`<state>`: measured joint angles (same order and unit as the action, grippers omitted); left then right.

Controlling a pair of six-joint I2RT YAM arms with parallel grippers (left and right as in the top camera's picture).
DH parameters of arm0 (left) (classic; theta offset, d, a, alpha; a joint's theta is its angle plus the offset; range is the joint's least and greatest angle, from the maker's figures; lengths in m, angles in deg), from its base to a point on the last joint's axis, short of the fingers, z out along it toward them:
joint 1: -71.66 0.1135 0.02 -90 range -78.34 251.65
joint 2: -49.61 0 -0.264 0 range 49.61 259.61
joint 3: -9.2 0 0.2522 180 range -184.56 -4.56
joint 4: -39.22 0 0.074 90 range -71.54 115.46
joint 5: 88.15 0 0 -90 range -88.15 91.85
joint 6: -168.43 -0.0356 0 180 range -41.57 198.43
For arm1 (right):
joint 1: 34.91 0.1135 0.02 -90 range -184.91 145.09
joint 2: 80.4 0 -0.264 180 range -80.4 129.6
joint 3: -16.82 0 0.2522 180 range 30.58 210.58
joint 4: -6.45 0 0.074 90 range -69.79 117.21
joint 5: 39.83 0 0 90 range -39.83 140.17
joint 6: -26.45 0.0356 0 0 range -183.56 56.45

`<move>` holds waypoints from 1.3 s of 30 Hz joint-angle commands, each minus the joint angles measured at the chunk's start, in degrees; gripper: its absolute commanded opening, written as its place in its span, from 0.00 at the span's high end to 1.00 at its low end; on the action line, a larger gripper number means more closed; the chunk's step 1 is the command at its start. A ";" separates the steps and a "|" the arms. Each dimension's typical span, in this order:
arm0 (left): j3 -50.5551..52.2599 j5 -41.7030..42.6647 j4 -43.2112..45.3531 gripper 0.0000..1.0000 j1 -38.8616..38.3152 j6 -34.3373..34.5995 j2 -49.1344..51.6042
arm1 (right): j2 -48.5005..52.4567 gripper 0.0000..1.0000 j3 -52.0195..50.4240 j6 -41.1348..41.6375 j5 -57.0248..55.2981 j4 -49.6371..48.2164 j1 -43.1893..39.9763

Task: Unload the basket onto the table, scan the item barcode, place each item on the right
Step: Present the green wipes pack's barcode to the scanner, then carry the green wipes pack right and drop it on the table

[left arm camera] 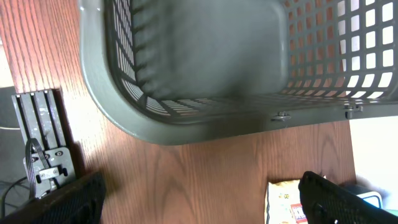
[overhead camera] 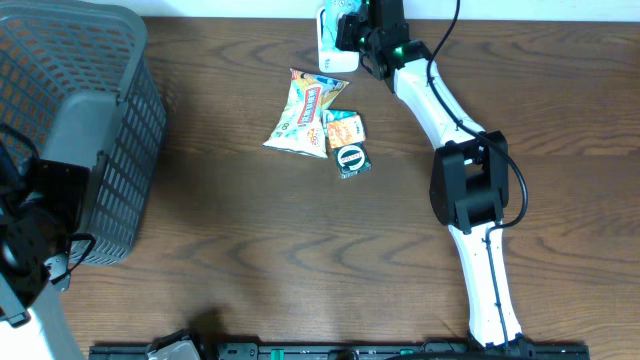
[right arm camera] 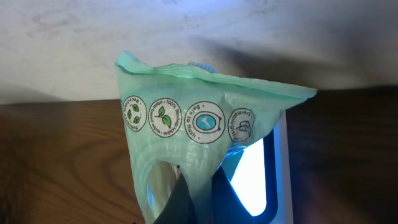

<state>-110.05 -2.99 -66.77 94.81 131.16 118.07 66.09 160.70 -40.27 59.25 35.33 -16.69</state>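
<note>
Green pouch [right arm camera: 186, 124] is pinched at its lower edge between the pressed-together fingers of the right gripper [right arm camera: 194, 198], up at the far edge of the table [overhead camera: 300, 260]; that is where I find the item.

Working from the left: a grey mesh basket [overhead camera: 100, 100] fills the far left corner of the overhead view; the left arm [overhead camera: 30, 230] sits dark and folded just beside its near side; on the left wrist camera I see the left gripper [left arm camera: 199, 186] with its fingers spread wide and nothing between them, hanging above bare wood close to the basket's rounded rim.

Toward the middle, three packets lie loose on the wood: a large colourful snack bag [overhead camera: 305, 112], a small orange packet [overhead camera: 343, 128] touching its right edge, and a dark packet [overhead camera: 352, 160] with a round white mark just nearer to me, touching the orange one.

Further right, the white scanner [overhead camera: 335, 50] stands at the far edge, just beyond the snack bag; the right arm [overhead camera: 440, 110] stretches to it, its wrist directly beside the scanner's top; on the right wrist camera the pouch hangs crumpled in front of the scanner's lit blue window, a row of four round emblems [right arm camera: 186, 119] facing the lens; whether pouch and scanner touch, I cannot tell.
</note>
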 commanded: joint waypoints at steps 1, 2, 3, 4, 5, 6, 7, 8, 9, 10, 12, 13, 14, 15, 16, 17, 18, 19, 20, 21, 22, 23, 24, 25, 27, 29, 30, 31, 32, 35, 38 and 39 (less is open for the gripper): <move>-0.37 -0.55 -2.69 0.02 0.28 0.31 0.00 | -5.77 0.99 1.49 -1.88 -2.73 1.22 -1.84; -0.37 -0.55 -2.69 0.02 0.28 0.31 0.00 | -7.04 0.99 1.49 -3.04 -3.74 2.45 -2.64; -0.37 -0.55 -2.69 0.02 0.28 0.31 0.00 | -8.55 0.99 1.49 -4.55 -4.94 4.13 -3.63; -0.37 -0.55 -2.69 0.03 0.28 0.31 0.00 | -9.70 0.99 1.49 -6.01 -6.21 5.84 -4.50; -0.37 -0.55 -2.69 0.02 0.28 0.31 0.00 | -10.84 0.99 1.49 -7.69 -7.69 7.76 -5.44; -0.37 -0.55 -2.69 0.02 0.28 0.31 0.00 | -12.15 0.99 1.49 -9.81 -9.70 10.38 -6.58; -0.37 -0.55 -2.69 0.02 0.28 0.31 0.00 | -13.31 0.99 1.49 -11.98 -12.20 13.27 -7.76; -0.37 -0.55 -2.69 0.02 0.28 0.31 0.00 | -14.21 0.99 1.49 -14.08 -15.15 16.22 -8.96; -0.37 -0.55 -2.69 0.02 0.28 0.31 0.00 | -15.02 0.99 1.49 -16.24 -18.69 19.74 -10.56; -0.37 -0.55 -2.69 0.02 0.28 0.31 0.00 | -15.19 0.99 1.49 -17.11 -20.20 21.18 -11.30; -0.37 -0.55 -2.69 0.03 0.28 0.31 0.00 | -15.39 0.99 1.49 -20.72 -25.53 26.36 -14.21; -0.37 -0.55 -2.69 0.03 0.28 0.31 0.00 | -15.34 0.99 1.46 -22.18 -27.65 28.85 -15.80; -0.37 -0.55 -2.69 0.02 0.28 0.31 0.00 | -15.19 0.99 1.42 -23.12 -29.07 30.84 -17.11; -0.37 -0.55 -2.69 0.03 0.28 0.31 0.00 | -14.95 0.99 1.38 -23.85 -30.49 33.40 -19.02; -0.37 -0.55 -2.69 0.02 0.28 0.31 0.00 | -14.80 0.99 1.31 -23.82 -31.19 35.19 -20.50; -0.37 -0.55 -2.69 0.02 0.28 0.31 0.00 | -14.34 0.99 1.31 -23.78 -31.45 38.16 -23.34; -0.37 -0.55 -2.69 0.02 0.28 0.31 0.00 | -14.05 0.97 1.31 -23.65 -31.36 39.60 -24.96; -0.37 -0.55 -2.69 0.02 0.28 0.31 0.00 | -13.75 0.85 1.31 -22.77 -31.21 40.61 -26.21; -0.37 -0.55 -2.69 0.02 0.28 0.31 0.00 | -13.49 0.72 1.31 -21.38 -30.88 41.72 -27.54; -0.37 -0.55 -2.69 0.02 0.28 0.31 0.00 | -13.25 0.67 1.31 -20.52 -30.03 42.66 -28.61; -0.37 -0.55 -2.69 0.02 0.28 0.31 0.00 | -13.09 0.65 1.31 -20.33 -27.52 43.93 -29.90; -0.37 -0.55 -2.69 0.02 0.28 0.31 0.00 | -12.98 0.60 1.31 -20.33 -24.70 44.83 -30.77; -0.37 -0.55 -2.69 0.02 0.28 0.31 0.00 | -12.98 0.42 1.31 -20.31 -21.75 45.57 -31.50; -0.37 -0.55 -2.69 0.02 0.28 0.31 0.00 | -12.98 0.33 1.31 -20.31 -18.78 46.12 -32.02; -0.37 -0.55 -2.69 0.02 0.28 0.31 0.00 | -12.98 0.28 1.31 -20.31 -13.90 46.90 -32.48; -0.37 -0.55 -2.69 0.02 0.28 0.31 0.00 | -12.98 0.28 1.31 -20.31 -7.28 48.00 -32.37; -0.37 -0.55 -2.69 0.02 0.28 0.31 0.00 | -12.98 0.28 1.31 -20.33 -3.32 48.68 -32.15; -0.37 -0.55 -2.69 0.02 0.28 0.31 0.00 | -12.98 0.28 1.31 -20.33 0.26 49.24 -31.91; -0.37 -0.55 -2.69 0.02 0.28 0.31 0.00 | -12.98 0.28 1.31 -20.33 4.74 50.07 -31.54; -0.37 -0.55 -2.69 0.02 0.28 0.31 0.00 | -12.98 0.22 1.31 -20.33 17.35 53.20 -29.92; -0.37 -0.55 -2.69 0.02 0.28 0.31 0.00 | -12.98 0.19 1.31 -20.33 22.21 55.93 -27.76; -0.37 -0.55 -2.69 0.02 0.28 0.31 0.00 | -12.98 0.18 1.31 -20.33 22.71 56.85 -26.82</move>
<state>-110.05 -2.99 -66.77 94.81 131.16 118.07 52.35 162.02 -60.83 69.57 90.30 -46.52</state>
